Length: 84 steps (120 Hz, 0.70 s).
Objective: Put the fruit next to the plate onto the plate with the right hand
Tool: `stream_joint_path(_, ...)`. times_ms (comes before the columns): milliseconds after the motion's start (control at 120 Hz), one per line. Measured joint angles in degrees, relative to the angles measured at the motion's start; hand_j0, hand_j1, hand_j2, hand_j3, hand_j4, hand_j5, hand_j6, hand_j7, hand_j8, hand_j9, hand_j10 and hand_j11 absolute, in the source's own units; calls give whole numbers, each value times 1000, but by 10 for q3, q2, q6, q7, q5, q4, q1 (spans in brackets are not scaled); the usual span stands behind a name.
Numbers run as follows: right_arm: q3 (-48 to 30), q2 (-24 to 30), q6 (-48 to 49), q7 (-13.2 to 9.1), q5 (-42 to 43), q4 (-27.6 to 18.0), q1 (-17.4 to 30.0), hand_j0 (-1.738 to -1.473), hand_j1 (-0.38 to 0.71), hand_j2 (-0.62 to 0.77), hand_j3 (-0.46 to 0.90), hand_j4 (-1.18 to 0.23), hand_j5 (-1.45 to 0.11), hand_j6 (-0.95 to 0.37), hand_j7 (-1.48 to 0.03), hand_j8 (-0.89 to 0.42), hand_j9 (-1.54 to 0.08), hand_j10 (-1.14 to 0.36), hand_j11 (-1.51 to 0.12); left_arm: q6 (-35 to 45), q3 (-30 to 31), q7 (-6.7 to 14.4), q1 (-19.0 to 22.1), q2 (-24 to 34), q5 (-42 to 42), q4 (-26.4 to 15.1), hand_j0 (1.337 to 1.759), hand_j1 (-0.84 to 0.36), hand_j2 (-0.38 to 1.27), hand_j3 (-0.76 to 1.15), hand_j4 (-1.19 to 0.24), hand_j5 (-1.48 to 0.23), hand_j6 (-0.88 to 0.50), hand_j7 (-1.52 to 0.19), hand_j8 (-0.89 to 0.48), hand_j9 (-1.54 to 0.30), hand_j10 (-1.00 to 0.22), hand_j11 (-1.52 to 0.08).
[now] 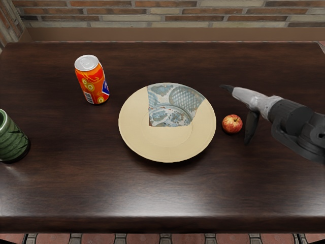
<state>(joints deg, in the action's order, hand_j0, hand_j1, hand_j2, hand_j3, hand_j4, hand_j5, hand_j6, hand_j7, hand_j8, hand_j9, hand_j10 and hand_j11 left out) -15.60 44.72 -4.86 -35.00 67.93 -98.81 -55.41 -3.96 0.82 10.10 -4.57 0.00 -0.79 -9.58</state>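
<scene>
From my seat, the near strip of the bench (162,203) in front of the plate (133,133) is plain dark wood. The plate lies flat mid-bench. It is cream, with a blue pattern showing on its far half, and I judge it has ample room for a small fruit.

Just right of the plate, off its rim and resting on the wood, is the apple (232,123). That is the thing I have to move, and it is not yet on the plate.

Right of the apple, the right hand (250,104) reaches in from the right side. It holds nothing, and its fingers (251,127) are splayed: one hangs down just beside the apple, another points toward the plate's far right. I read that spread as readiness to close round the fruit, though I see no contact.

Far to the plate's left a green cup (11,137) sits at the edge of view, well apart from the work. Behind the plate and to its left an orange can (92,80) stands upright, also out of the short path from apple to plate. Beyond the plate runs a brick wall (162,12).
</scene>
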Motion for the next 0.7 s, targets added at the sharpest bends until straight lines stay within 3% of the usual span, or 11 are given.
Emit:
stream_joint_path(342,-1,-19,-41,0,42,-1,33,-1658,-338,0,0,-15,-15,-17,-14,-15,-14,-14,-14,0,0,0,0,0,0,0,1658,339,2,0,-9,-11,-9,-11,-9,-11,-9,-11)
stream_joint_path(700,1,-19,-47,0,69,0,44,-1658,-217,-19,0,-116,-146,-118,-145,-117,-146,-115,-145,0,0,0,0,0,0,0,1658,339,2,0,-9,-11,-9,-11,-9,-11,-9,-11)
